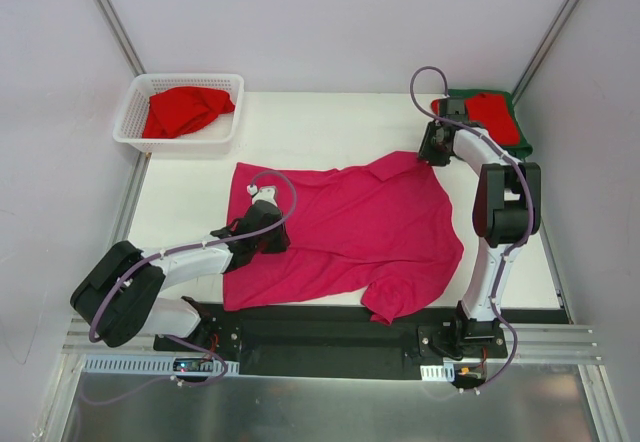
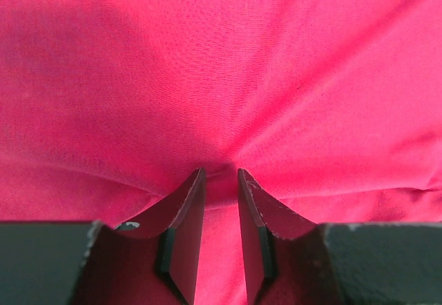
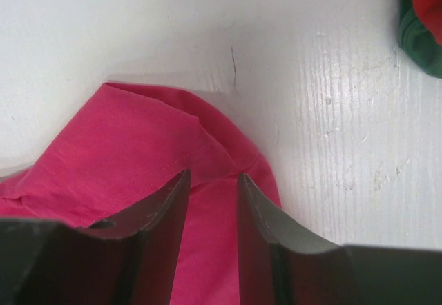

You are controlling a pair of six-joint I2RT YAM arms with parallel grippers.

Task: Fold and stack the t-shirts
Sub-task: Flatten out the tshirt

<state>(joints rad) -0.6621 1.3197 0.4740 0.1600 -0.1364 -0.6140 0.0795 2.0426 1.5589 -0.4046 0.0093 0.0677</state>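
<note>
My L fingers (image 2: 188, 215) were clenched on the pink shirt (image 1: 350, 232) well in from its 9 o'clock edge, cloth puckering in toward them. R fingers (image 3: 166, 208) straddled its 1 o'clock corner, cloth between them; couldn't tell if pinched. Shirt lay mid-worktop (image 1: 330, 132), long axis approx 9-to-3, so each arm had its own end. Red shirt (image 1: 493, 114) on green shirt (image 1: 522, 142) sat near R fingers, at 2 o'clock.

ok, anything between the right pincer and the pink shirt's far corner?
Nothing visible. The right pincer is at the pink t-shirt, its fingertips either side of the cloth edge at that corner. The folded stack lies apart, off to one side.
</note>
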